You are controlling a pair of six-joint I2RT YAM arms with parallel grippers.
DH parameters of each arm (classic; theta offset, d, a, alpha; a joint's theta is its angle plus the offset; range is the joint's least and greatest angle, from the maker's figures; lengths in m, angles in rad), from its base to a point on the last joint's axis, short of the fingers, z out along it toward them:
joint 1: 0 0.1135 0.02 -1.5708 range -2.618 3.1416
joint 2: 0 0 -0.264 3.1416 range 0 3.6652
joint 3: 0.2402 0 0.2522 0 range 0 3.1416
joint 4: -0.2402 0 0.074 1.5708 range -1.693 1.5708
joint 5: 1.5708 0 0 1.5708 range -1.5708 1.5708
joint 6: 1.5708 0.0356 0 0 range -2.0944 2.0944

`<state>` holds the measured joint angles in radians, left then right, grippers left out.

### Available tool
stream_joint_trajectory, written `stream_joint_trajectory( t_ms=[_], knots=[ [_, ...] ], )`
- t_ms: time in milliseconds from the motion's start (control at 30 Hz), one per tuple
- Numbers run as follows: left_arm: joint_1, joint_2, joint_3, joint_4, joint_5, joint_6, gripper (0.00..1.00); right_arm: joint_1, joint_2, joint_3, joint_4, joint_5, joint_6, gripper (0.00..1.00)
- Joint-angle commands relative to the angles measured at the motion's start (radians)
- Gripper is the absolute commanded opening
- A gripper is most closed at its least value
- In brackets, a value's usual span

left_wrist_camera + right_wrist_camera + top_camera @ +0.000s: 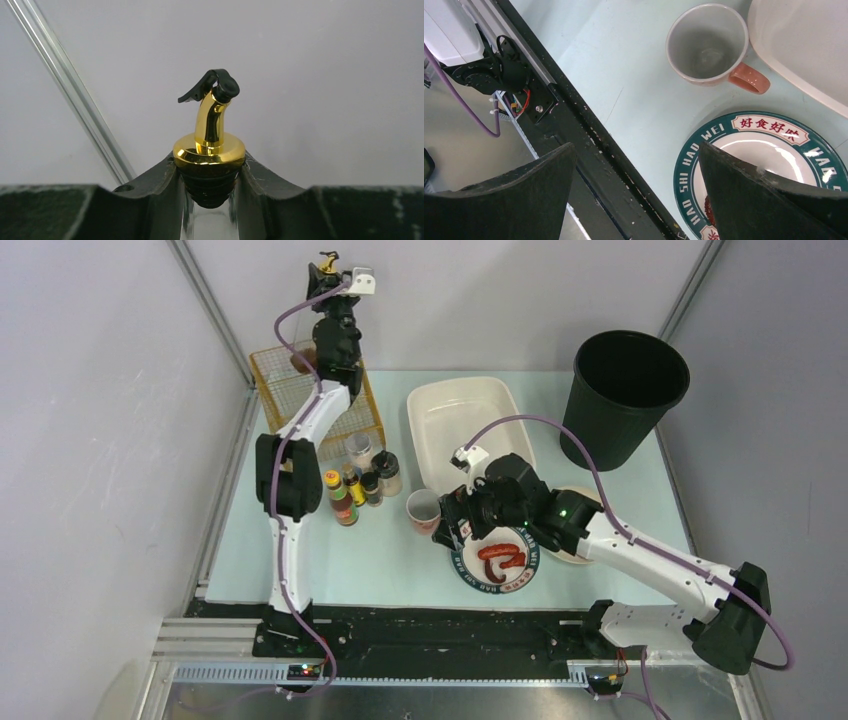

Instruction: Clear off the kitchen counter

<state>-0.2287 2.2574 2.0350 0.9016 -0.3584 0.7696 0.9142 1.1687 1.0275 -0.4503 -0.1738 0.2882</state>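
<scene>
Left gripper (210,197): raised high above the wire basket (275,375) at far left, closed tight on the neck of a glass bottle (209,150) with a gold pourer.

Kitchen counter (380,570): spans the scene between the rails. It carries the condiment bottles (360,480), mug (423,508), plate (492,585) and white basin (465,410).

Right gripper (636,147): jaws wide apart, holding nothing, well above the counter between the mug and the plate's left rim.

open kitchen counter (380,570) strip front-left, bottle cluster (362,478) tight against wire basket (270,370), mug (423,510) just beside plate (465,565), bin (600,445) filling far-right corner
</scene>
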Motion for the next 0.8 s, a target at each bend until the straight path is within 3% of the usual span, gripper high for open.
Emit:
stream_joint_trajectory(
  t_ms=[0,300,767],
  knots=[
    [0.034,-0.023,0.040,-0.008,0.040,-0.032,0.00,-0.004,0.011,0.013,0.025,-0.012,0.009,0.96],
    [0.069,-0.003,0.023,-0.037,0.033,-0.063,0.00,-0.010,0.021,0.013,0.034,-0.015,0.011,0.96],
    [0.102,-0.101,-0.168,-0.068,0.054,-0.197,0.00,-0.010,0.012,0.013,0.037,-0.026,0.016,0.96]
  ],
)
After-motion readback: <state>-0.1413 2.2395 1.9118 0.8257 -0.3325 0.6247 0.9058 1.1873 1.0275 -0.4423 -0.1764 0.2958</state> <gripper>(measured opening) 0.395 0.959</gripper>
